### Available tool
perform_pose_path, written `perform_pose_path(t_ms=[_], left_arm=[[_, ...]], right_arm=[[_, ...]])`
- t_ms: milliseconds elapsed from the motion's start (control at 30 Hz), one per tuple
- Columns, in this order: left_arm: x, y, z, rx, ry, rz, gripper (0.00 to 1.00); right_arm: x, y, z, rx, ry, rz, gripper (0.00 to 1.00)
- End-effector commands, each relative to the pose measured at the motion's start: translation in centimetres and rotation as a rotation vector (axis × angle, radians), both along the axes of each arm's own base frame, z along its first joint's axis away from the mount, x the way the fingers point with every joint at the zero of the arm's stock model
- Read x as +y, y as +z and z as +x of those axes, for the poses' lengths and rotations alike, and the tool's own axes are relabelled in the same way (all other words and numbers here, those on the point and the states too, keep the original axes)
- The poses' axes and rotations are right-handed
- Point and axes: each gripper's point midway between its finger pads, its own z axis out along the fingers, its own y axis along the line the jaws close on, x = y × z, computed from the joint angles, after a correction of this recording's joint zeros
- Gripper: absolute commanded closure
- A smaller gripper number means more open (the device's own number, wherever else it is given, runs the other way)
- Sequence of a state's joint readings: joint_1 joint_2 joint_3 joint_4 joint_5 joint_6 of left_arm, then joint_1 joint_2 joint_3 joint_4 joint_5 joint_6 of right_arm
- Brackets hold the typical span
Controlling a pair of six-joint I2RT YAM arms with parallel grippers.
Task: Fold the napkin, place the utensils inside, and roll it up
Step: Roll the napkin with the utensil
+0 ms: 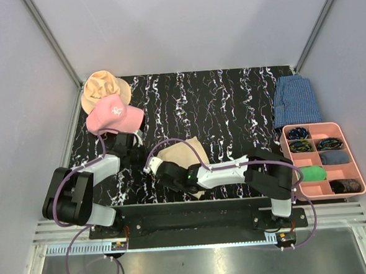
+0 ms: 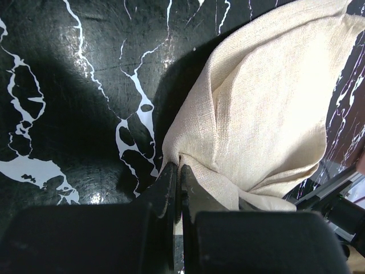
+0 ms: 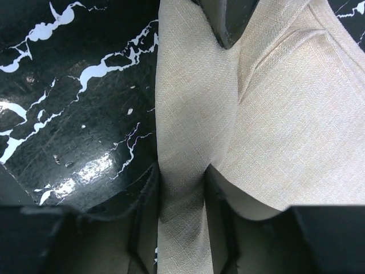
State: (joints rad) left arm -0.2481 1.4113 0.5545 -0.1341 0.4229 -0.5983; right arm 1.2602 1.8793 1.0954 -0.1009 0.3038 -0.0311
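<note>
Your left gripper (image 2: 178, 174) is pinched tight on a corner of the napkin (image 1: 183, 154). Your right gripper (image 3: 181, 171) is narrowed onto a raised fold. The napkin lies bunched near the pink cap (image 1: 112, 115), on its arm-base side.

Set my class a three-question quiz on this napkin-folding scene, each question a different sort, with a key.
1. True or false: the left gripper is pinching the napkin.
2. What lies at the table's far left corner? A) a pink cap B) a tray C) a checked cloth
3. Complete: a napkin fold runs between the right gripper's ____.
Key: 1 true; 2 A; 3 fingers.
</note>
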Motion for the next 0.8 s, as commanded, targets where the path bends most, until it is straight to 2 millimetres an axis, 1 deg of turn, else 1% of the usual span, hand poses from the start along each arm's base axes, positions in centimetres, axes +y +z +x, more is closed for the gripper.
perform_pose_path(t_ms=[0,33,67,100,133,167,200,233,267,300,367,400,433,467,500,533,567,600,633,667,700,733,767], left_arm=[[-0.5,0.9,0.9,-0.039,-0.028,-0.020,1.00],[-0.5,1.1,1.0,-0.044,-0.027,-0.023,0.99],[-0.6,1.3,1.2,-0.053,-0.028,-0.026,0.94],[-0.7,1.7,1.5,-0.071,-0.027,-0.032,0.87],[-0.6,2.0,1.7,-0.086,-0.024,-0.030,0.71],[-0.6,2.5,2.0,-0.107,-0.018,-0.027,0.62],[-0.4,2.8,2.3,-0.120,-0.010,-0.020,0.54],[0.0,3.1,2.8,-0.142,0.011,0.001,0.38],[0.3,3.8,3.2,-0.168,0.024,0.008,0.32],[0.8,3.8,3.4,-0.176,0.044,0.034,0.26],[1.7,4.5,3.8,-0.207,0.072,0.058,0.19],[2.3,4.3,3.7,-0.206,0.092,0.080,0.18],[2.7,4.3,3.7,-0.212,0.102,0.090,0.18],[2.9,4.9,3.7,-0.234,0.113,0.093,0.17],[3.1,4.6,3.3,-0.235,0.115,0.096,0.18],[3.0,4.7,3.1,-0.246,0.110,0.092,0.18],[2.9,5.5,3.2,-0.287,0.105,0.075,0.18],[2.6,5.1,2.5,-0.283,0.090,0.056,0.19],[2.5,5.2,2.3,-0.294,0.087,0.042,0.19],[2.3,5.9,2.3,-0.332,0.084,0.021,0.21],[2.1,5.4,1.6,-0.323,0.071,0.004,0.21],[1.8,5.4,1.4,-0.332,0.066,-0.012,0.22],[1.6,6.0,1.4,-0.366,0.060,-0.032,0.23]], right_arm=[[-3.2,-3.8,-2.1,0.181,-0.022,-0.120,0.65],[-3.0,-3.8,-3.0,0.238,-0.008,-0.100,0.69],[-3.2,-3.9,-3.4,0.276,-0.005,-0.090,0.71],[-3.2,-3.5,-3.4,0.317,-0.020,-0.057,0.74],[-3.0,-3.4,-4.3,0.388,0.002,-0.030,0.75],[-3.0,-3.1,-4.5,0.420,0.002,-0.013,0.75],[-3.0,-2.5,-4.2,0.447,-0.013,0.016,0.76],[-2.7,-2.3,-4.6,0.493,0.003,0.042,0.77],[-2.7,-2.1,-4.6,0.515,0.003,0.057,0.77],[-2.6,-1.6,-4.5,0.559,0.006,0.093,0.77],[-2.5,-1.3,-4.4,0.606,0.011,0.123,0.78],[-2.3,-1.0,-4.8,0.651,0.028,0.146,0.78],[-2.4,-0.8,-4.1,0.670,0.018,0.167,0.78],[-2.3,-0.7,-4.0,0.693,0.023,0.180,0.78],[-2.2,-0.4,-4.3,0.736,0.041,0.200,0.78],[-2.4,-0.3,-3.6,0.755,0.031,0.218,0.78],[-2.4,-0.1,-3.4,0.773,0.030,0.231,0.78],[-2.3,0.0,-3.5,0.804,0.040,0.245,0.78],[-2.2,0.2,-3.3,0.817,0.044,0.259,0.78],[-2.5,0.3,-2.7,0.833,0.029,0.273,0.78],[-2.3,0.5,-2.8,0.871,0.046,0.293,0.78],[-2.4,0.5,-2.6,0.896,0.041,0.304,0.78],[-2.6,0.5,-2.0,0.922,0.023,0.321,0.78]])
